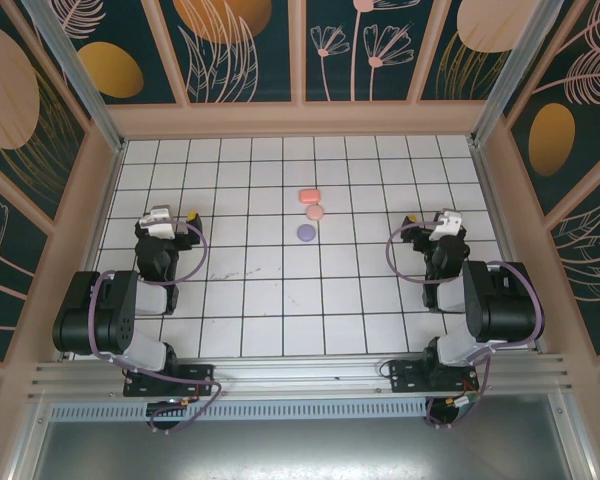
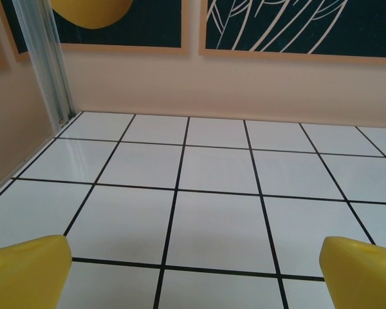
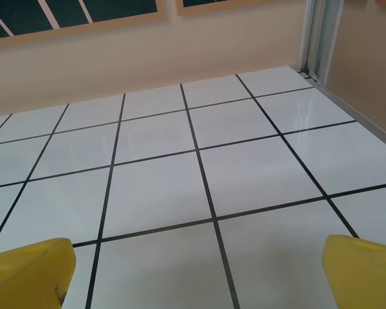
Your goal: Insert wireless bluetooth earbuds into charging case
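Top external, table: white tiled table (image 1: 250,290) with a black grid, patterned panels on three sides.
Top external, cases: three small rounded cases in a short near-to-far row around the table's middle, a little toward the far side. The coral-red case (image 1: 310,196) is farthest, the tan-peach case (image 1: 315,212) sits just near of it, and the purple case (image 1: 306,233) is nearest. Lids and any buds are too small to tell.
Top external, left pincer: left pincer (image 1: 168,218) is raised over the left part of the table, well apart from the cases, holding nothing.
Top external, right pincer: right pincer (image 1: 437,224) sits over the right part of the table, also well apart from the cases, empty.
Left wrist, pincer: spread wide, with yellow fingertips (image 2: 26,270) at the two bottom corners and bare tiles between them.
Left wrist, surroundings: far wall (image 2: 212,84) ahead, metal post (image 2: 48,64) in the far-left corner.
Right wrist, pincer: spread wide, one yellow tip at each bottom corner, bare tiles between them.
Right wrist, surroundings: a second post stands in the far-right corner.
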Robot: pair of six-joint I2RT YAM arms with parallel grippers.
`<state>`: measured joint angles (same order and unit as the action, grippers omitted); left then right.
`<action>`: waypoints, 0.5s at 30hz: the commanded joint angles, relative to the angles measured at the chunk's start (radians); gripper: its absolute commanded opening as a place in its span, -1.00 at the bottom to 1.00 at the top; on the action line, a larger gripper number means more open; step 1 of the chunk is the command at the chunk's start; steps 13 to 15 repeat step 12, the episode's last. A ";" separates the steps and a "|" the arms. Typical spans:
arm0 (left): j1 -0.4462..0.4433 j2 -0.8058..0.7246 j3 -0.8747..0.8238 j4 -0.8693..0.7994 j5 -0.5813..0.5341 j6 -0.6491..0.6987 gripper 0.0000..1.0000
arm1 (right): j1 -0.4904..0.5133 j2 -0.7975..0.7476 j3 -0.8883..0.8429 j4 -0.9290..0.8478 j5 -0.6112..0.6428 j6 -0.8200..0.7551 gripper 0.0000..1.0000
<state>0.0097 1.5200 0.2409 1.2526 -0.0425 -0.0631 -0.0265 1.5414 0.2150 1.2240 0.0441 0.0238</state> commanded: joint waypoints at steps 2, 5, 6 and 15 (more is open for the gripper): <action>0.007 0.009 0.008 0.005 -0.013 -0.018 0.98 | -0.003 0.001 0.020 0.025 -0.025 -0.007 0.98; 0.007 0.009 0.009 0.005 -0.012 -0.018 0.98 | -0.004 0.002 0.024 0.019 -0.026 -0.007 0.98; 0.007 0.009 0.008 0.006 -0.013 -0.018 0.98 | -0.003 0.002 0.024 0.018 -0.025 -0.007 0.98; 0.006 0.001 -0.004 0.022 -0.014 -0.017 0.98 | -0.005 0.001 0.021 0.023 -0.026 -0.007 0.98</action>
